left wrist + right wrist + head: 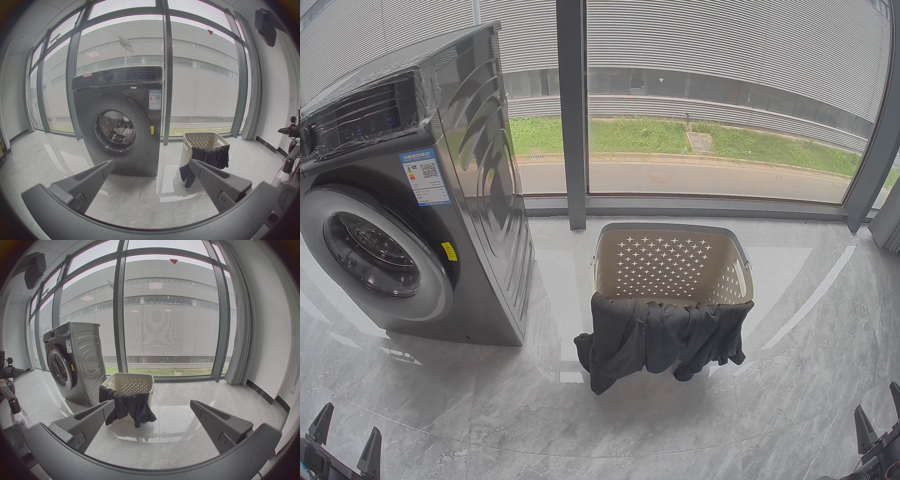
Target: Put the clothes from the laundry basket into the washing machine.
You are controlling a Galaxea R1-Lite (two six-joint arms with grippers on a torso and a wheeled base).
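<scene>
The left gripper (150, 164) and right gripper (151, 404) gape empty, dark clothes (662, 340) hide the basket's (669, 227) near wall, and the washer (425, 250) is partly cropped.

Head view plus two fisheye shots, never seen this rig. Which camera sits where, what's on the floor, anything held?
It is a two-armed robot on wheels. The head view looks down from its head; each fisheye picture comes from a camera on one wrist, looking out between that arm's fingers. The left gripper and right gripper are both open and hold nothing. On the grey floor stand a washing machine, its door apparently shut, and a beige laundry basket with a dark garment draped over its near rim.
</scene>
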